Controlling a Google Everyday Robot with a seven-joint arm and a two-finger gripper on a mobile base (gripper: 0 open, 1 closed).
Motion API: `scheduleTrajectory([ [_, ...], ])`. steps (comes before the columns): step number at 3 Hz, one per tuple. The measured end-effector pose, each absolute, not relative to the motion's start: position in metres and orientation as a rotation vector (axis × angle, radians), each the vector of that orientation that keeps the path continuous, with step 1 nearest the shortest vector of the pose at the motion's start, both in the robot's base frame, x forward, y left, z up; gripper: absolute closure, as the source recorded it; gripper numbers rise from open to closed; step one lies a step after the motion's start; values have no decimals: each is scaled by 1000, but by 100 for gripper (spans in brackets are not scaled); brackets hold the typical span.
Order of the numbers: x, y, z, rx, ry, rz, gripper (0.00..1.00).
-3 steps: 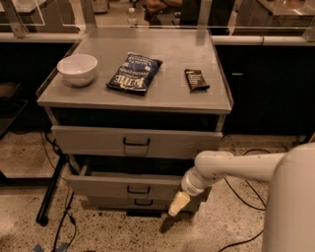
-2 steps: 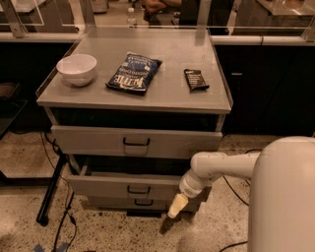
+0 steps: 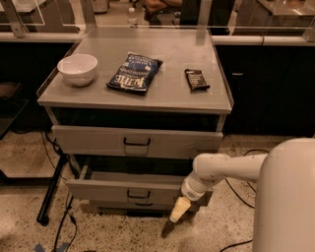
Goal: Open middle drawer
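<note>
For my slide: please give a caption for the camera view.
Middle drawer pulled open; pincer hangs low at its right front corner.

Lab (glass partitions (image 3: 51, 12), terrazzo floor (image 3: 19, 211)) | gripper (image 3: 178, 210) low beside middle drawer (image 3: 106, 189)

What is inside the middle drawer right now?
The middle drawer shows only a strip of bare grey floor; its rear is hidden under the top drawer. The end effector hangs at the middle drawer's front corner.
</note>
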State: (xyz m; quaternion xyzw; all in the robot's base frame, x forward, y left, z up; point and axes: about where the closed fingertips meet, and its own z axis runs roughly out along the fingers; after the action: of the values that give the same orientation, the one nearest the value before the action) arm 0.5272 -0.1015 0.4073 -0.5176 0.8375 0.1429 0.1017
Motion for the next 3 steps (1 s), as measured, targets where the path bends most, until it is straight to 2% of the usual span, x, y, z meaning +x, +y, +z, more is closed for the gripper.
scheduleTrajectory([
  [3, 437, -92, 445, -1639, 2457, 605, 0],
])
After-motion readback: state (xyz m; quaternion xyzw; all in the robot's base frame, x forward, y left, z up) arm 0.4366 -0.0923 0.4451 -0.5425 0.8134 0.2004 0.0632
